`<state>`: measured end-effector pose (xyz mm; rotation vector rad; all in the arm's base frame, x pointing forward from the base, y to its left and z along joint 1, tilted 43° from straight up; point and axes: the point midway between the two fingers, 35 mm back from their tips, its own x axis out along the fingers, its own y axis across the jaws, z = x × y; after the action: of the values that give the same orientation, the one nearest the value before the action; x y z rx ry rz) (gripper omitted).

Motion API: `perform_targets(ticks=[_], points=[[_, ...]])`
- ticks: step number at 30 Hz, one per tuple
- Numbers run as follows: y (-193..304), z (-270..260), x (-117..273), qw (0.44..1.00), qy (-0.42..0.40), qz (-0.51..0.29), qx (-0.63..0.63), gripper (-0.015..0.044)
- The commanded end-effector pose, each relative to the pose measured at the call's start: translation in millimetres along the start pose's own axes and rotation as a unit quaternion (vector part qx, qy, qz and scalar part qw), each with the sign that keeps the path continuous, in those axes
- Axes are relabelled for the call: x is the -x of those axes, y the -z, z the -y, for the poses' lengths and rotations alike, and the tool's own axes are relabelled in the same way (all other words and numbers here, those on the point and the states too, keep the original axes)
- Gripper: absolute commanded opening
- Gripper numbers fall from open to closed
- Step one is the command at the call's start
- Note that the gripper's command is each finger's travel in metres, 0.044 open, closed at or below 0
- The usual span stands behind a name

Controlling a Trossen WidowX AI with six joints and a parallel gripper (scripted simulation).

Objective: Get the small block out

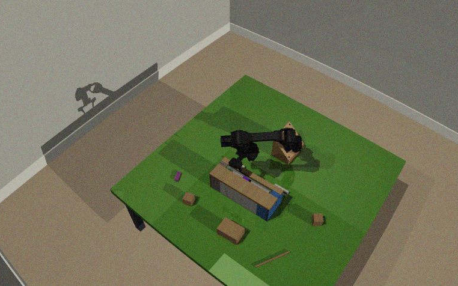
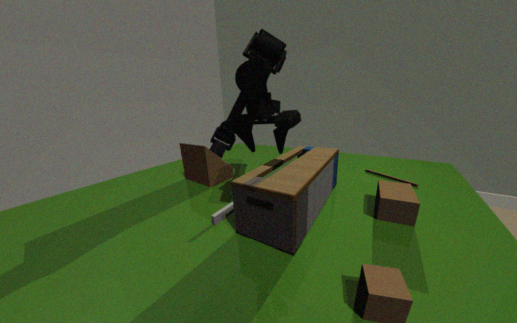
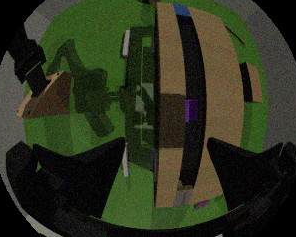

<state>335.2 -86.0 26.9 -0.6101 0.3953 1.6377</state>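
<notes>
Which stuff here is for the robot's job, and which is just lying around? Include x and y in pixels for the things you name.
For the job:
- the long box [image 1: 243, 182] [image 2: 280, 172] [image 3: 217, 89]
- the purple block [image 1: 246, 178] [image 3: 191, 110] inside it
- the open gripper [image 2: 267, 151] [image 3: 168, 142] above the box

Seemingly just lying about:
- the thin stick [image 1: 272, 259] [image 2: 391, 178]
- the brown block with a wide top [image 1: 230, 231] [image 2: 397, 202]
- the small magenta piece [image 1: 177, 176] [image 3: 202, 204]

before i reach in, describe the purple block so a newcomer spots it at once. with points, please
On the green table [image 1: 330, 160] [image 2: 131, 249] [image 3: 97, 29] stands a long box [image 1: 244, 182] [image 2: 276, 170] [image 3: 222, 94] with a wood-coloured top and one blue end. Look down the slot along that top: the purple block [image 1: 246, 178] [image 3: 191, 110] shows inside, unlike the magenta piece [image 1: 177, 176] [image 3: 202, 204] lying outside.
</notes>
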Motion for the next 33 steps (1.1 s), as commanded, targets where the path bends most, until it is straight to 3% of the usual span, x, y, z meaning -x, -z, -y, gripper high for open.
perform_targets(ticks=[1,33], points=[[2.7,-1.1,-6.0,1.000,-0.004,0.002,0.003,0.0400],[17.3,-5.8,-55.6,1.000,-0.014,0.004,0.000,0.0400]])
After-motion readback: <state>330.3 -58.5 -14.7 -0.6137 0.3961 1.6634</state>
